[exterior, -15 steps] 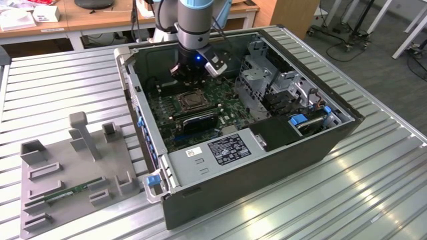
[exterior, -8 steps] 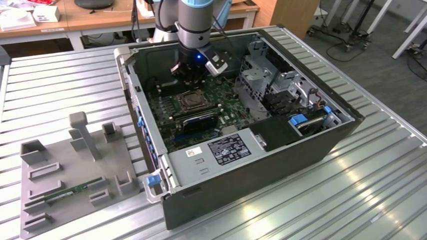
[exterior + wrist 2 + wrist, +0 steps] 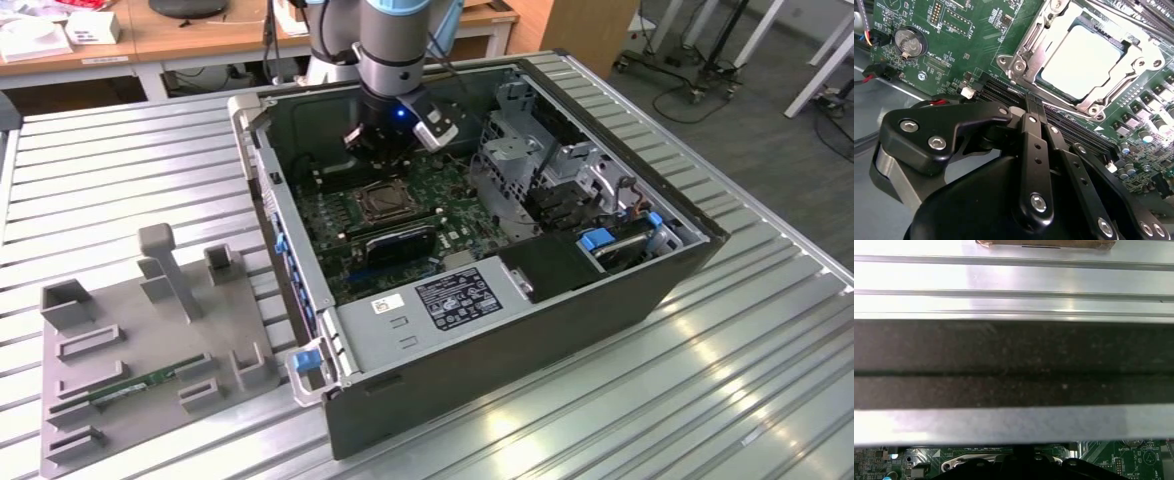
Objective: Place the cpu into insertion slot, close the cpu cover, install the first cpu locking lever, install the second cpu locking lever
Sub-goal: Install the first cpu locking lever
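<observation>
So the cpu [image 3: 1081, 59] is already sitting in its socket [image 3: 378, 203] on the motherboard [image 3: 954, 30], pale square top facing up. The cpu cover [image 3: 1030, 50] is lying flat over it, framing it through the square opening. I can't tell from these shots whether either locking lever is hooked down.

The pincer [image 3: 1030, 102] is hanging just above the board with its black fingers pressed together, nothing pinched between them. It isn't touching the cover or the chip.

The bit that matters, I think: in the second wrist view the cpu is lying just ahead of the fingertips and a little off to one side. A row of dark memory slots [image 3: 1004, 92] is running between the tips and the socket. The chip is square, so there's no real long axis, but the socket is sitting skewed to the line of the fingers.

In the exterior view the arm [image 3: 394, 40] is reaching down into the open computer case [image 3: 534, 330] on the ribbed metal worktop [image 3: 134, 170]. It's coming down over the far part of the board, with the socket sitting near it on the camera side.
</observation>
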Available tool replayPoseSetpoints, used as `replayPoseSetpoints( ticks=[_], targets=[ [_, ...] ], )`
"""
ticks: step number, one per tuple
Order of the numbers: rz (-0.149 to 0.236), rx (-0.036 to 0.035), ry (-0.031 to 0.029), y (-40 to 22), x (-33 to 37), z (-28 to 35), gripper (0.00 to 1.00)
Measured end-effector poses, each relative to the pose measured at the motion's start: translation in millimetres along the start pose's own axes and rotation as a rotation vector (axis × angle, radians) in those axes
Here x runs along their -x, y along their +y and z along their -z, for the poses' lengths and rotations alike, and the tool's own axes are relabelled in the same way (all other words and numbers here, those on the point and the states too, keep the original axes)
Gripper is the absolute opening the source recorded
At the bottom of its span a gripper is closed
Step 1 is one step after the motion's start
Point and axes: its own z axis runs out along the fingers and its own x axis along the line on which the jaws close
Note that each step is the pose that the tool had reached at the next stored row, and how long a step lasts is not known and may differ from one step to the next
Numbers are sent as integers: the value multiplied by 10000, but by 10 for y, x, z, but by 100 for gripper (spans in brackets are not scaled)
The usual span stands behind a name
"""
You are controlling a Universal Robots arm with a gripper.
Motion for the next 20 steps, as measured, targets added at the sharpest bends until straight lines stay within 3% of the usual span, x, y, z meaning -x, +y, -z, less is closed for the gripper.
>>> replayPoseSetpoints(
  ticks=[5,20],
  targets=[
    [0,0,0,0,30,-2,11],
    [2,-41,-2,-20,33,-4,11]
  ],
)
